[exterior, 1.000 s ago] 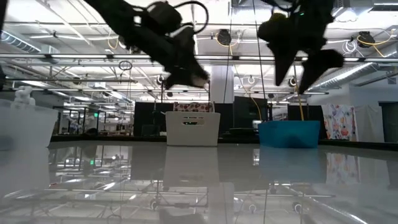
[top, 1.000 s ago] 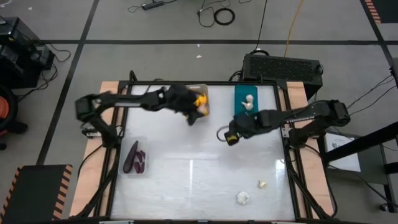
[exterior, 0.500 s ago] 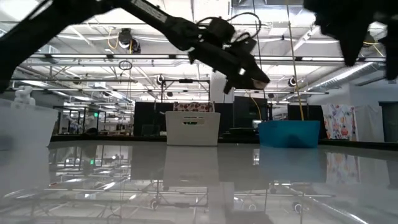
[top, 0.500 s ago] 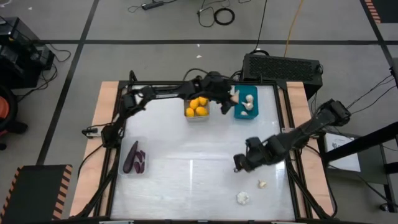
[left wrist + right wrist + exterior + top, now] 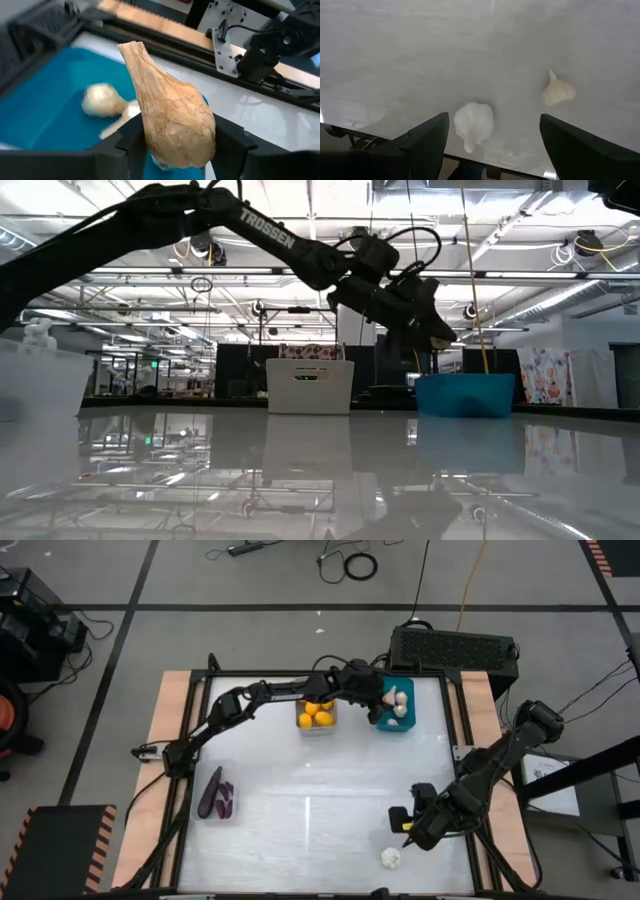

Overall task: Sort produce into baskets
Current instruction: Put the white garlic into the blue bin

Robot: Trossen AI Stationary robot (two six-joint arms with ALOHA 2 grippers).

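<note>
Tan garlic bulb clamped, left end effector, teal basket

Three baskets and loose bulbs on the surface

At the back, one basket sits left of another — bulbs inside the latter; a third basket lies at the left edge, two bulbs near the front right.

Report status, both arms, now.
Left gripper shut on a garlic bulb, over the teal basket. Right gripper open above two loose bulbs on the table's near right. Nothing in the way.
</note>
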